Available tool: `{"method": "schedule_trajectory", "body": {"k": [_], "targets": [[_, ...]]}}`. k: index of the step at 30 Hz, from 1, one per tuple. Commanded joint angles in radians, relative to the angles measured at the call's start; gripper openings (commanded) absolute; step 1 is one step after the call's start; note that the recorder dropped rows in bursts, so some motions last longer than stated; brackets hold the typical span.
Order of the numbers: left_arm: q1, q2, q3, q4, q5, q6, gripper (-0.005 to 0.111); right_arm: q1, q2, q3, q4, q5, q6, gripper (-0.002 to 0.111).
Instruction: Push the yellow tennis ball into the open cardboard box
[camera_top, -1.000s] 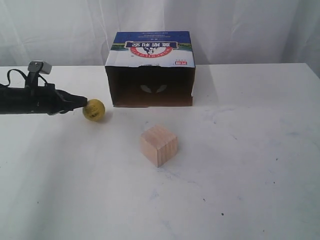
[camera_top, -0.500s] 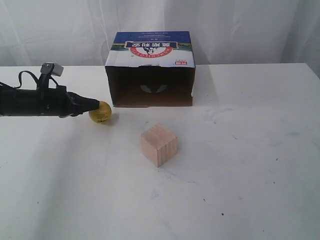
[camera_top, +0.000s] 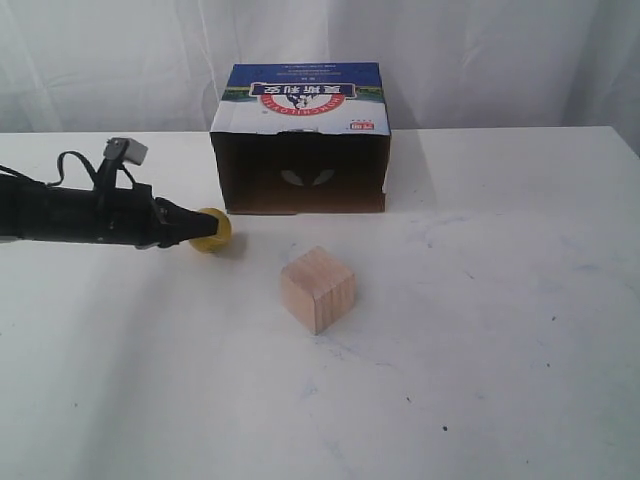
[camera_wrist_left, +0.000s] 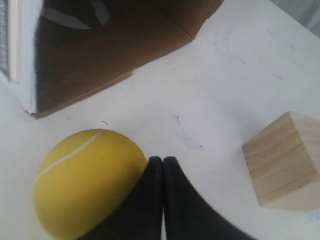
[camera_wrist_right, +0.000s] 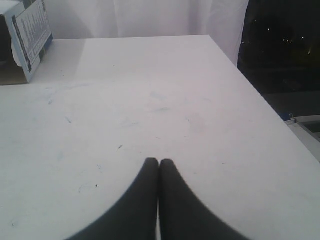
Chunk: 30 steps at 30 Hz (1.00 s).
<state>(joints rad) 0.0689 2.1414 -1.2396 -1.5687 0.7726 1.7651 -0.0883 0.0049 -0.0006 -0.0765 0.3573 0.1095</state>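
Note:
The yellow tennis ball (camera_top: 213, 230) rests on the white table just in front of the left corner of the open cardboard box (camera_top: 300, 138), whose dark opening faces the camera. My left gripper (camera_top: 192, 228) is shut, its black tip pressed against the ball's left side. In the left wrist view the ball (camera_wrist_left: 85, 180) touches the side of the shut left gripper (camera_wrist_left: 163, 161), with the box opening (camera_wrist_left: 100, 45) beyond. My right gripper (camera_wrist_right: 159, 162) is shut with nothing in it, over bare table; it does not show in the exterior view.
A pale wooden cube (camera_top: 317, 289) stands on the table in front of the box, right of the ball, and shows in the left wrist view as the cube (camera_wrist_left: 282, 160). The table edge (camera_wrist_right: 260, 105) runs well to the right of the right gripper. White curtains hang behind.
My left gripper has moved right, pushing the ball along the table toward the front left corner of the box. The cube and box have not moved.

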Motion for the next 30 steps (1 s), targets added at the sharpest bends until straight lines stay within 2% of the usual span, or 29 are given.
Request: {"method": "schedule_trajectory", "body": {"k": [1, 8, 13, 23, 30], "targets": [[-0.048, 0.001, 0.007, -0.044, -0.037, 0.033, 0.000, -0.008, -0.005, 0.001, 0.001, -0.006, 0.000, 0.000], [-0.092, 0.001, 0.007, -0.127, -0.075, 0.112, 0.000, -0.008, -0.005, 0.001, 0.001, -0.006, 0.000, 0.000], [-0.094, 0.001, 0.001, -0.176, -0.073, 0.194, 0.000, -0.008, -0.005, 0.001, 0.001, -0.006, 0.000, 0.000], [-0.094, -0.013, -0.040, -0.176, -0.018, 0.176, 0.000, -0.008, -0.005, 0.001, 0.001, -0.006, 0.000, 0.000], [-0.094, -0.035, -0.040, -0.129, -0.076, 0.146, 0.000, -0.008, -0.005, 0.001, 0.001, -0.006, 0.000, 0.000]]}}
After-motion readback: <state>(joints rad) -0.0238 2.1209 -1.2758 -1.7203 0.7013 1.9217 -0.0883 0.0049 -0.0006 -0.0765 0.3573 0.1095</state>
